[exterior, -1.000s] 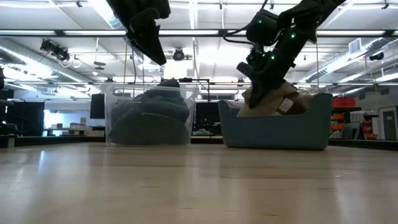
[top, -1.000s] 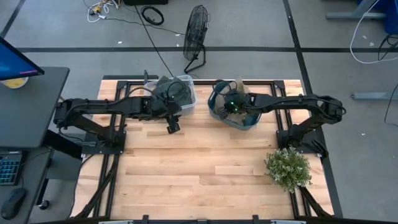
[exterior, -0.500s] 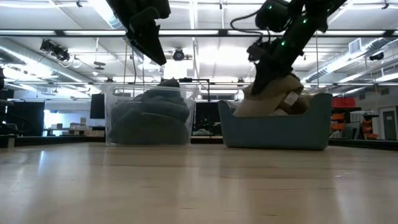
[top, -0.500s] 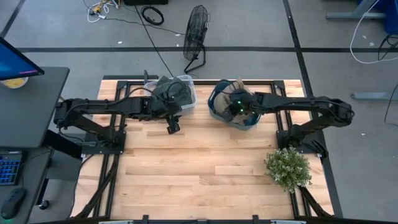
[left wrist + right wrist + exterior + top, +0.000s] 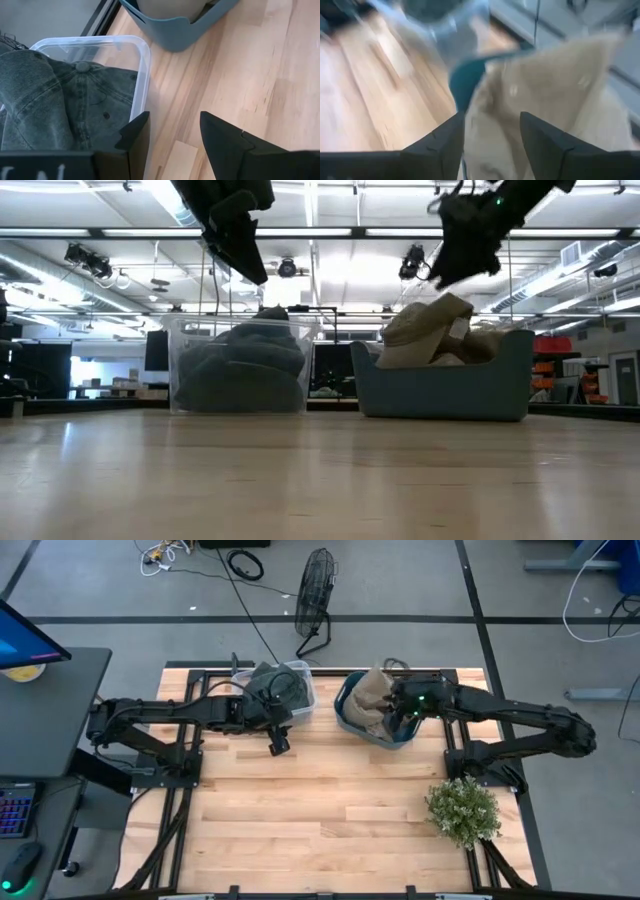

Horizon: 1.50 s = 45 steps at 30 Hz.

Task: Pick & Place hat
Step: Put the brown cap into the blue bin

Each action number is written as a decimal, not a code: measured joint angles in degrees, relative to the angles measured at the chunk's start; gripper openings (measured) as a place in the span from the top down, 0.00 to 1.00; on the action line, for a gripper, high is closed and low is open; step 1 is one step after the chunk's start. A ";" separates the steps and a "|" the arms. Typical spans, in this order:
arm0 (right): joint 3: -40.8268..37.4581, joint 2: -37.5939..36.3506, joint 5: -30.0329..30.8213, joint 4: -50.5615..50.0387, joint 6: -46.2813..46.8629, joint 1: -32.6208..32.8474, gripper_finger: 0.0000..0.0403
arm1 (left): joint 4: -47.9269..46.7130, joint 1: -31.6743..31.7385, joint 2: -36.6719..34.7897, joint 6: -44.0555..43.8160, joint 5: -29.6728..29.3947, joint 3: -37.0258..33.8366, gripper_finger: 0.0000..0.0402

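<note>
A tan hat [image 5: 372,692] lies in the blue bin [image 5: 345,718] at the table's far side and sticks up above its rim [image 5: 430,330]. My right gripper [image 5: 393,718] hangs open above the hat, clear of it [image 5: 450,270]; its wrist view [image 5: 492,130] shows the hat [image 5: 545,100] beyond the fingers. A clear bin [image 5: 300,675] to the left holds dark grey hats [image 5: 60,100]. My left gripper [image 5: 278,743] is open and empty above the table, beside the clear bin's near side [image 5: 172,132].
A potted plant [image 5: 463,810] stands at the table's near right. The wooden top [image 5: 320,820] in front of the two bins is bare. A floor fan [image 5: 315,590] stands beyond the far edge, and a desk [image 5: 40,700] stands to the left.
My right gripper has risen from the tan hat in the blue bin and moved toward the table's right edge. The hat stays in the bin and now stands taller, with a peak above the rim.
</note>
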 joint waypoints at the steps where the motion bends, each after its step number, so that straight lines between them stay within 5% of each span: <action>1: 0.01 -1.14 -0.01 1.51 -1.02 0.00 0.52 | 0.00 0.00 0.00 0.05 0.00 0.00 0.56; 8: 0.15 -4.36 0.21 18.06 -14.00 -0.03 0.68 | 0.88 0.00 0.00 0.42 0.00 0.00 0.56; 16: 0.20 4.55 0.59 22.83 -22.08 -1.40 0.98 | 2.34 0.04 0.00 0.60 -0.02 0.00 0.56; 24: 0.20 16.42 3.35 22.21 -22.01 -3.56 0.99 | 2.34 0.04 0.00 0.60 0.00 0.00 0.56; 32: 0.36 23.76 9.77 7.91 -14.31 -5.88 1.00 | 2.17 0.04 0.00 0.58 0.00 0.00 0.56; 45: 0.22 27.87 -1.72 6.49 -11.90 -5.90 1.00 | 2.14 0.04 0.00 0.14 0.00 0.00 0.56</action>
